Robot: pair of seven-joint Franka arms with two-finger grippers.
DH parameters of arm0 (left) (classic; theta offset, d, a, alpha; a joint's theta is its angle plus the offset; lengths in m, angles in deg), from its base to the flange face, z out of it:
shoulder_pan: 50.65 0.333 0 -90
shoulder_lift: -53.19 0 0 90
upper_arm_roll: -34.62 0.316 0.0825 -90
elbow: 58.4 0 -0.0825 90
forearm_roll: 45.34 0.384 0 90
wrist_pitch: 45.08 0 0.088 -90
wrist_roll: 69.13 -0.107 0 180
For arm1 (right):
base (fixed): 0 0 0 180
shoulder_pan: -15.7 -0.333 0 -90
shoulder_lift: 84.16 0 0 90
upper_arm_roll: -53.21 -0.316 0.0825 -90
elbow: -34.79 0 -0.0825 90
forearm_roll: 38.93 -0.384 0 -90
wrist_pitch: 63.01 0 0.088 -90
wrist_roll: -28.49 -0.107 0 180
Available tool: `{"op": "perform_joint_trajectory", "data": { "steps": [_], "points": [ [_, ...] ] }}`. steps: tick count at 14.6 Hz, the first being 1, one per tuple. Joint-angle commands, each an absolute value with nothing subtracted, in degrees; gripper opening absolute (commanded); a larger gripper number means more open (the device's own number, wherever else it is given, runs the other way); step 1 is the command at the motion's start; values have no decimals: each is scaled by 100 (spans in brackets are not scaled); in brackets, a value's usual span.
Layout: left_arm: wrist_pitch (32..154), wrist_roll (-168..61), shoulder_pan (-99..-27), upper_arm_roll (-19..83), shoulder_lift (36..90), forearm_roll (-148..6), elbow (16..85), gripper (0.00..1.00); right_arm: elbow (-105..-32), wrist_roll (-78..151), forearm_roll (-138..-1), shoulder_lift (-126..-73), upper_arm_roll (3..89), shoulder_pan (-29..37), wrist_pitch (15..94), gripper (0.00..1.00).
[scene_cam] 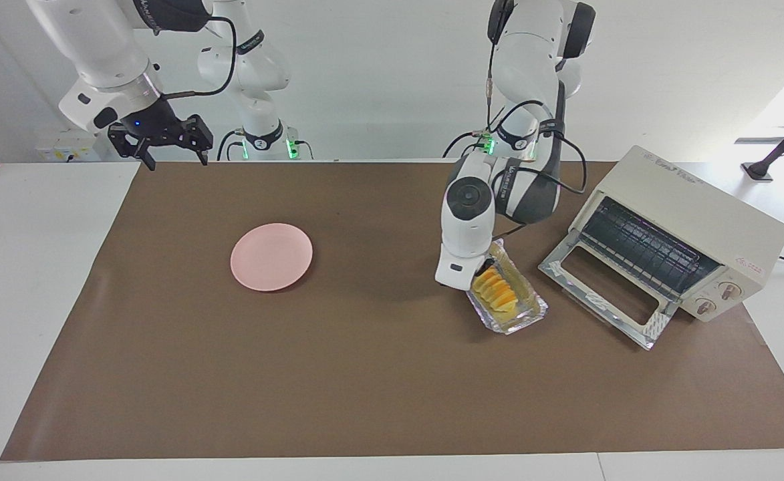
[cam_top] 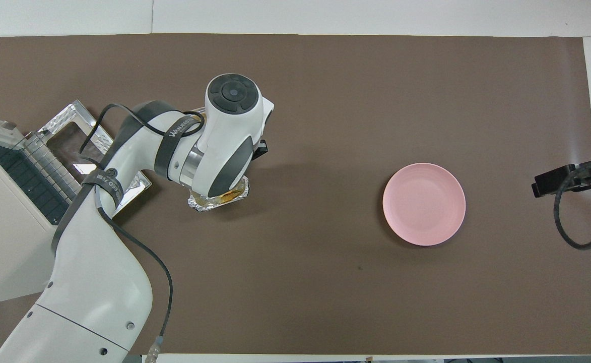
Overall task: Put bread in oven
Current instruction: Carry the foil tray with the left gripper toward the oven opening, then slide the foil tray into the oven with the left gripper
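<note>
The bread [scene_cam: 496,292], a golden ridged loaf, lies in a crinkled silver foil tray [scene_cam: 529,314]. My left gripper [scene_cam: 480,272] is shut on the tray's rim at the end toward the robots, its fingers mostly hidden by the hand. The tray sits tilted just beside the oven's open glass door [scene_cam: 605,294]. The cream-white oven [scene_cam: 692,200] stands at the left arm's end, its rack showing. In the overhead view only the tray's edge [cam_top: 197,203] and a bit of bread [cam_top: 227,195] peek from under the hand. My right gripper [scene_cam: 159,152] waits open, raised over the table's edge.
A round pink plate [scene_cam: 271,256] lies on the brown mat toward the right arm's end; it also shows in the overhead view [cam_top: 423,203]. The oven's drop-down door lies flat on the mat, in front of the oven.
</note>
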State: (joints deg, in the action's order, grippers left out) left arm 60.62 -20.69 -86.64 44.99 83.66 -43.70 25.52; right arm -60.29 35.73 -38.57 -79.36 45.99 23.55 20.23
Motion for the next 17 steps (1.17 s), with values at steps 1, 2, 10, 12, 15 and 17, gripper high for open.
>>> {"op": "perform_joint_trajectory", "data": {
  "steps": [1,2,10,12,15,17],
  "points": [
    [5618,-1631,-8529,4999,8729,-4419,1877,0,-6136,3692,-3841,-7845,4530,2458,2049,100],
    [5539,-1631,-8354,5131,8703,-4515,1868,0,-6136,3692,-3841,-7845,4530,2458,2049,100],
    [5503,-1973,-7051,5237,8413,-4745,1946,0,-6136,3692,-3841,-7845,4530,2458,2049,100],
    [5520,-2035,-7042,5237,8238,-4745,2209,0,-6137,3692,-3841,-7845,4530,2458,2049,100],
    [5511,-2193,-7033,5237,7974,-4745,2604,0,-6136,3692,-3841,-7845,4530,2458,2049,100],
    [5511,-2342,-7007,5237,7798,-4745,2877,0,-6137,3692,-3841,-7845,4530,2458,2049,100]
  ]
}}
